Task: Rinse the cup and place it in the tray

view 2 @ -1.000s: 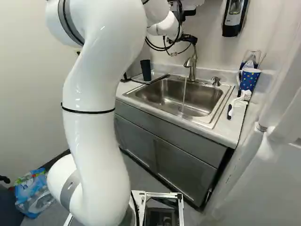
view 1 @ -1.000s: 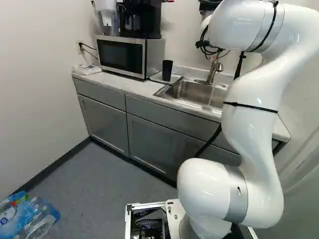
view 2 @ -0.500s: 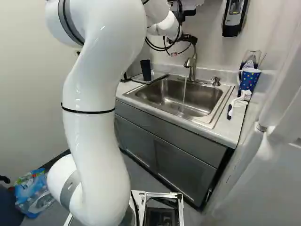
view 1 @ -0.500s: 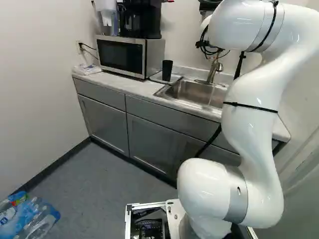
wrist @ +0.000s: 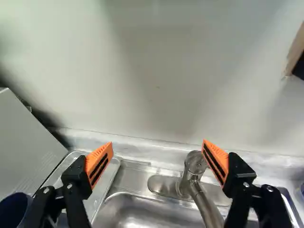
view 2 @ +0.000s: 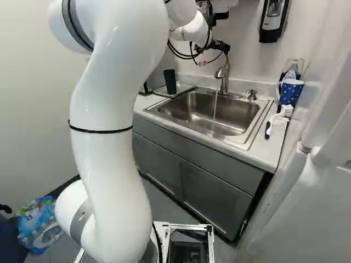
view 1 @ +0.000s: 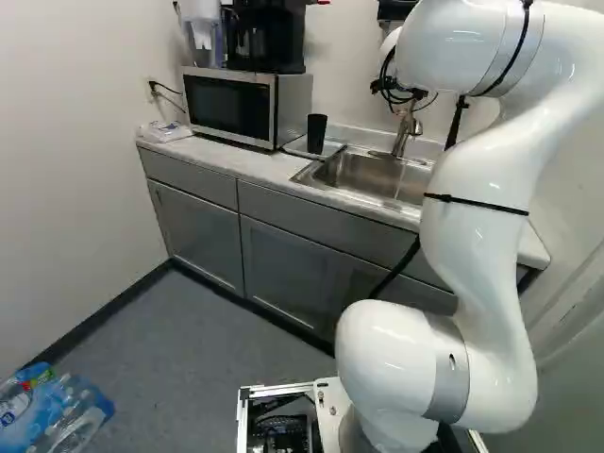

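In the right base view my gripper [view 2: 220, 46] is up by the faucet [view 2: 222, 74], partly hidden by its own wrist. The wrist view shows the gripper [wrist: 157, 151] wide open, nothing held, with the faucet head [wrist: 195, 163] low beside one orange pad. A dark cup [view 2: 170, 81] stands upright on the tray [view 2: 184, 89], left of the sink; in the wrist view part of the cup [wrist: 13, 209] shows beyond the other finger, near the tray's rim [wrist: 108, 183]. Water [view 2: 214, 107] runs from the faucet into the sink [view 2: 241, 121].
A microwave [view 1: 229, 106] stands beside the tray, with a coffee maker [view 1: 269, 36] on top. Right of the sink are a dotted blue mug [view 2: 291, 92] and a white brush [view 2: 278, 118]. A soap dispenser [view 2: 271, 21] hangs on the wall. Wrapped bottles [view 1: 57, 411] lie on the floor.
My upper arm and elbow have shifted slightly, to the left in the right base view and a little to the right in the left base view. Cup and tray have not moved.
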Robot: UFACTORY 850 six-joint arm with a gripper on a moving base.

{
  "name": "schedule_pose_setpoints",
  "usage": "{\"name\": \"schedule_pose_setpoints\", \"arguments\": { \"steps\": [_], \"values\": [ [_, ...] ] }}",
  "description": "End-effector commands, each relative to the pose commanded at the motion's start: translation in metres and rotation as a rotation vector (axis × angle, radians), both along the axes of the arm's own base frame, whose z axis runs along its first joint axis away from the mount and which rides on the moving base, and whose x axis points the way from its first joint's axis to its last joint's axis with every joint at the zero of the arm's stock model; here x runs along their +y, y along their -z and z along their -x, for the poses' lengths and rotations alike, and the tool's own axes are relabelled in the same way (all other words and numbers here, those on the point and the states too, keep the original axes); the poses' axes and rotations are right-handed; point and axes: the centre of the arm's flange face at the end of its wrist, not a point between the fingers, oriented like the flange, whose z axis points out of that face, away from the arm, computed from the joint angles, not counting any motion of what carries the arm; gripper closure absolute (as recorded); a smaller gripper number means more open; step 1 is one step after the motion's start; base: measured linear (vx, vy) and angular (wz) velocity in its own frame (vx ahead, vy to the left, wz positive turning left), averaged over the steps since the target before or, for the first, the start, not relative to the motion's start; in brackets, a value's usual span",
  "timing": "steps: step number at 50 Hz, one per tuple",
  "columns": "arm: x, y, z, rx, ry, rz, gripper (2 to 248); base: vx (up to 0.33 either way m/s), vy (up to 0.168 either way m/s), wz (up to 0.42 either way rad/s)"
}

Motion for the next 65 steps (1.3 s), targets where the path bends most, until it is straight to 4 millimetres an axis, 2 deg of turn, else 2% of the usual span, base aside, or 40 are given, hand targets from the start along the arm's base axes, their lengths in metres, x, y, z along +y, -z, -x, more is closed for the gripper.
{"name": "schedule_pose_setpoints", "arguments": {
  "steps": [25, 52, 65],
  "values": [
    [0.004, 0.001, 0.017, 0.045, 0.002, -0.018, 3, 0.0, 0.0, 0.0],
    [0.005, 0.0, 0.017, 0.029, 0.002, -0.011, 3, 0.0, 0.0, 0.0],
    [0.02, -0.008, 0.017, -0.048, -0.017, 0.018, 3, 0.0, 0.0, 0.0]
  ]
}}
